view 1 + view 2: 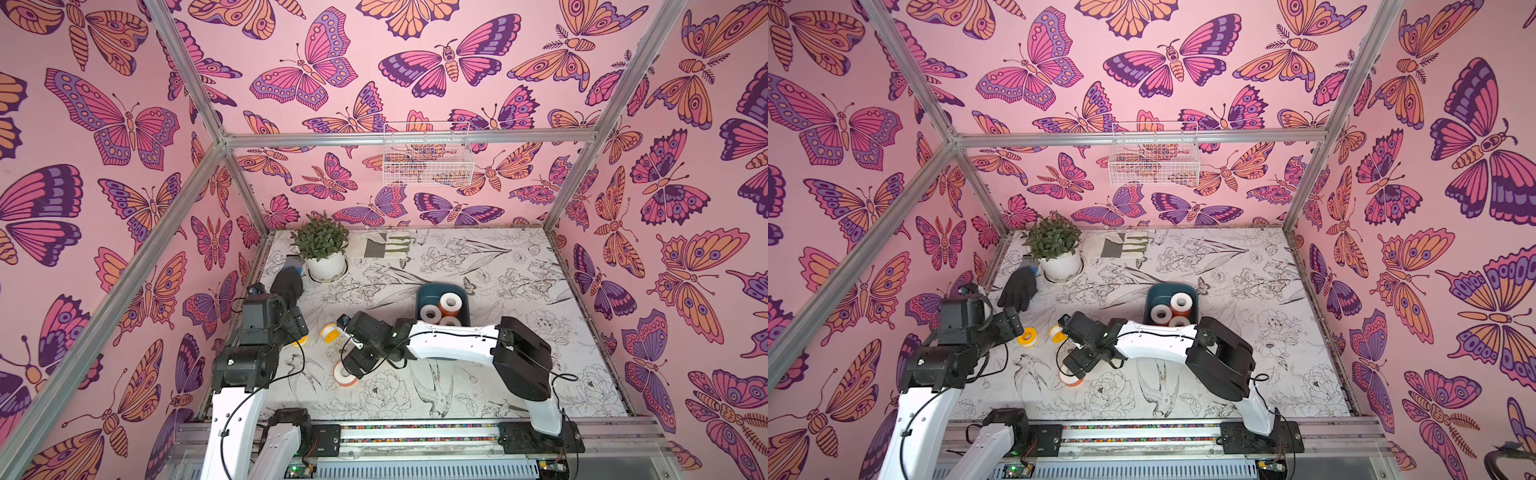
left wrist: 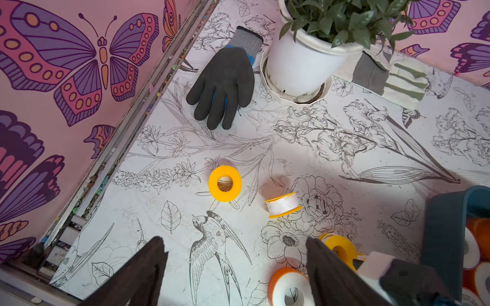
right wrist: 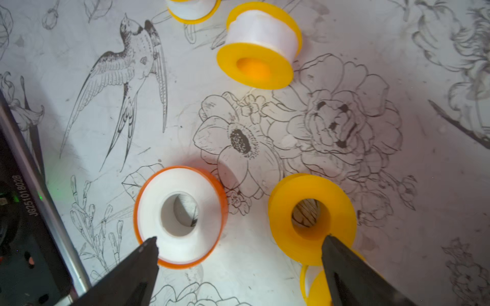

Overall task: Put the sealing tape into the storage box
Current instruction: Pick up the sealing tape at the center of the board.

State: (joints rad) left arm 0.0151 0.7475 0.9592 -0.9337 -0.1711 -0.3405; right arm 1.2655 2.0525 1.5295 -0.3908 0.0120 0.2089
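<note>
Holds nothing in wide-spread right gripper [image 3: 238,246], poised over flat orange roll [image 3: 180,216], hole up, nearer than open left gripper [image 2: 234,241]. Lies at eight o'clock from box [image 1: 424,291] in a top view.

Three rolls [image 1: 450,303] inside teal box [image 1: 426,293], others [image 1: 344,374] outside.

Right arm [image 1: 453,341] and left arm [image 1: 232,432] alike: boxy black wrist block directly behind the claw [image 3: 240,238], then glossy white moulded link, bulky rounded black elbow housing, second white link farthest back, thin black cable [image 1: 457,331] along the shell, fingers [image 3: 127,275] dark tapering wedges.
</note>
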